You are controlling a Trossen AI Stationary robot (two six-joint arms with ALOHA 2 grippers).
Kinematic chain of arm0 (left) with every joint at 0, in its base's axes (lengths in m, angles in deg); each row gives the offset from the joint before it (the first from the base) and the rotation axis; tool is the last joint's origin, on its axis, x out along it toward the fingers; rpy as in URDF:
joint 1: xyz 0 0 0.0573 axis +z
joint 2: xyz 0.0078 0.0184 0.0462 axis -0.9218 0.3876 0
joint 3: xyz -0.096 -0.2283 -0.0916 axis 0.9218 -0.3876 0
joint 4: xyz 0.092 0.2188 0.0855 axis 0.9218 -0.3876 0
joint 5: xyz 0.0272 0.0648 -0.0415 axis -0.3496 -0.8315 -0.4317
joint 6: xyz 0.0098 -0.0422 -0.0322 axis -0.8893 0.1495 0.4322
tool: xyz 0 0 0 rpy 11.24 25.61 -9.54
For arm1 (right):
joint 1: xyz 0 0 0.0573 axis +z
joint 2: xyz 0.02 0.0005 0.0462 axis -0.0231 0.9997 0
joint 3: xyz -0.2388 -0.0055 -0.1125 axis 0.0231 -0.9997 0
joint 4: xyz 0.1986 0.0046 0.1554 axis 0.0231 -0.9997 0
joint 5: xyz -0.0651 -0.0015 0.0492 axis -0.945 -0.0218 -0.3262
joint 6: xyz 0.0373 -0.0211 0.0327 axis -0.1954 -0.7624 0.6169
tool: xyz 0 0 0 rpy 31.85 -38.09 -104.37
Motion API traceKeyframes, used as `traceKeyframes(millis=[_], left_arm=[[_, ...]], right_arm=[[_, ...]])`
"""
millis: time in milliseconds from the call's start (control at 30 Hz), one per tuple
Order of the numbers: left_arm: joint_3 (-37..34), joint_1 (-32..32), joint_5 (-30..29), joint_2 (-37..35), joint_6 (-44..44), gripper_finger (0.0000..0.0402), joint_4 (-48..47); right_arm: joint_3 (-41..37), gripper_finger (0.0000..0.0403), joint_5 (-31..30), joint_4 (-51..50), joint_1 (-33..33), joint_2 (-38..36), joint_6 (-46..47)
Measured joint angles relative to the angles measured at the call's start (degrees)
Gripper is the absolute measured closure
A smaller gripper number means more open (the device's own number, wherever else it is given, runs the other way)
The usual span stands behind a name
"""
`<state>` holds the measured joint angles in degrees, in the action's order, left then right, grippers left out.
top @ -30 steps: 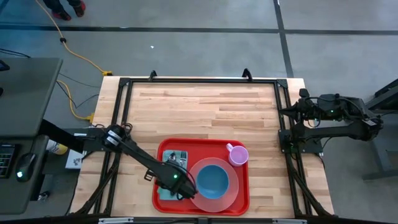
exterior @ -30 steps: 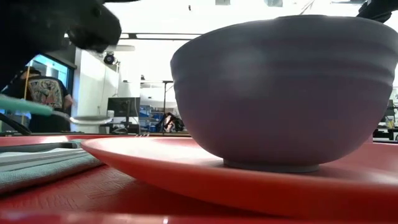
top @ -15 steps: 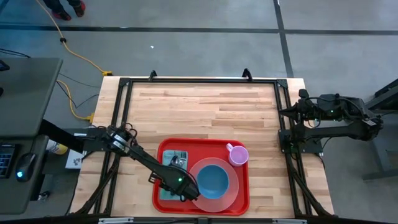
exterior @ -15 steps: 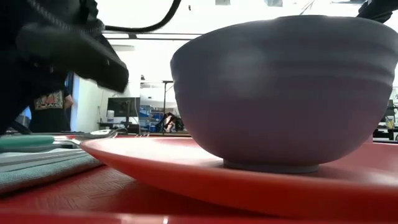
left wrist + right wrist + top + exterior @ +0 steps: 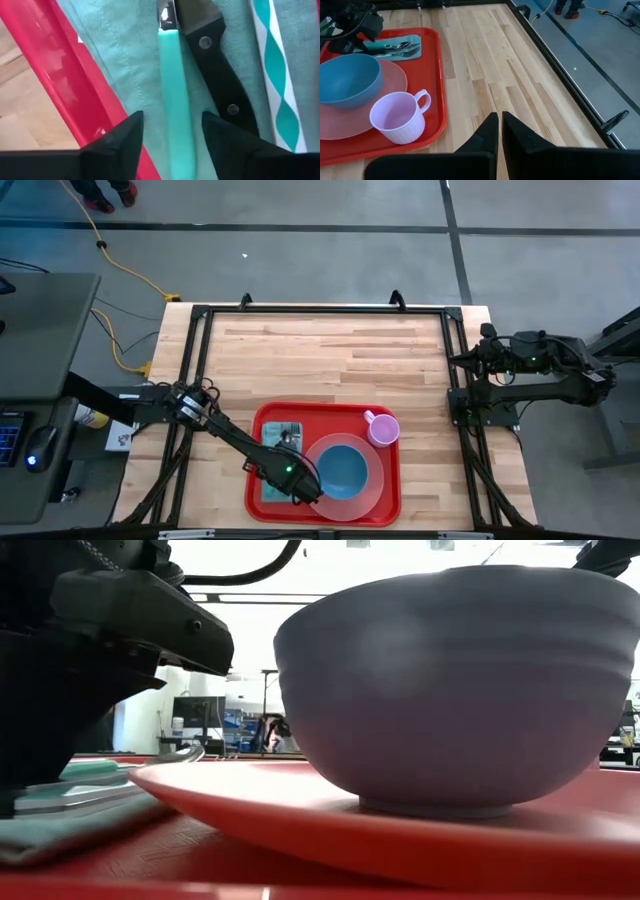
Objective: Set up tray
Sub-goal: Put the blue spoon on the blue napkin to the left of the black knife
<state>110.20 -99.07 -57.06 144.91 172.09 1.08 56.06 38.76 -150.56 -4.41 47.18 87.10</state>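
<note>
Tray (image 5: 385, 465) long axis roughly left-right

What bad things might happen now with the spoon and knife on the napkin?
1. The left gripper hangs with open jaws either side of the green handle. Lifting away at a slant might drag it off the napkin.
2. The black knife lies right beside that handle, so a jaw could nudge it crooked.
3. The left arm is close to the bowl and plate; a wide swing might bump them.
</note>
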Motion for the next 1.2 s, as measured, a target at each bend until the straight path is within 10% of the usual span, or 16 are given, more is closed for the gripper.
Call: traceKeyframes(millis=[767,1200], left_arm=[[0.00,0.02,-8.13,-12.73,-0.02,0.0232,-3.06],[0.00,2.01,-22.59,-13.90,-5.20,0.0388,-0.01]], right_arm=[[0.00,0.0403,-0.02,0.00,0.00,0.00,-0.31],[0.00,0.0403,-0.47,0.33,0.01,0.00,-0.46]])
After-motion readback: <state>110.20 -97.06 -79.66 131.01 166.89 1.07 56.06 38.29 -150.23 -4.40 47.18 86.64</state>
